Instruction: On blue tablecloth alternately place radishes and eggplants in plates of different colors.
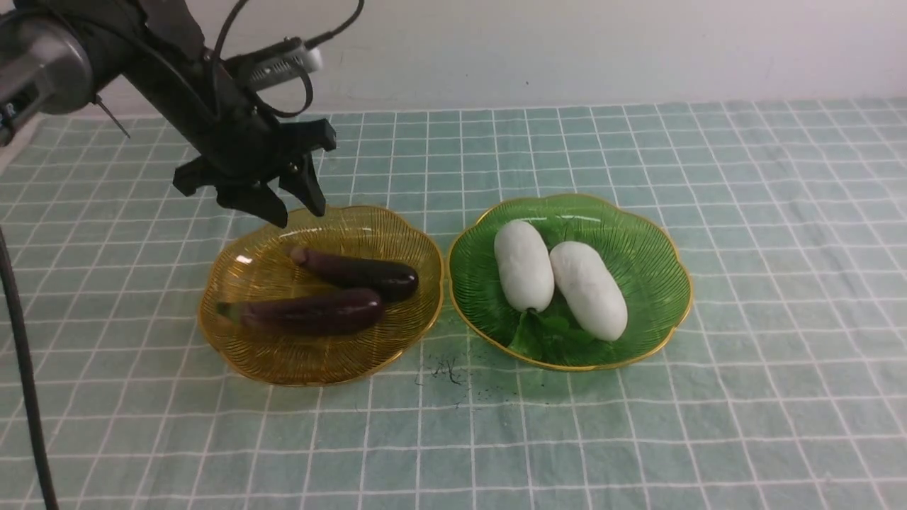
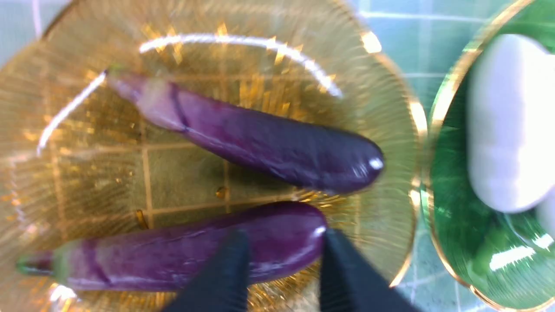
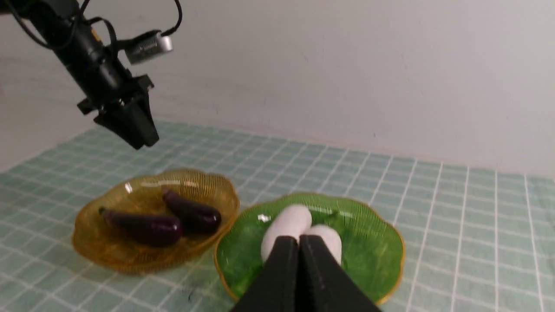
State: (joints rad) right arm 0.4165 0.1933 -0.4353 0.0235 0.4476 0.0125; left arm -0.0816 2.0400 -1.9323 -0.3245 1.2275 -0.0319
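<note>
Sorting looks finished: your left gripper point(image 1: 299, 214), part-open and empty, hangs over the eggplants point(image 1: 312, 312). Your right gripper point(image 3: 298, 241) is closed and empty. Just retract.

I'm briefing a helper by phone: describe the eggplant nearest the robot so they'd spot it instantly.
On the blue tablecloth, find the amber plate, left of the green plate. Of two eggplants there, the front eggplant lies nearer the robot than the rear eggplant, stem cap by the left rim.

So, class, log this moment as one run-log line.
left pincer: open, empty, above amber plate | right pincer: shut, empty | amber plate: two eggplants | green plate: two radishes
</note>
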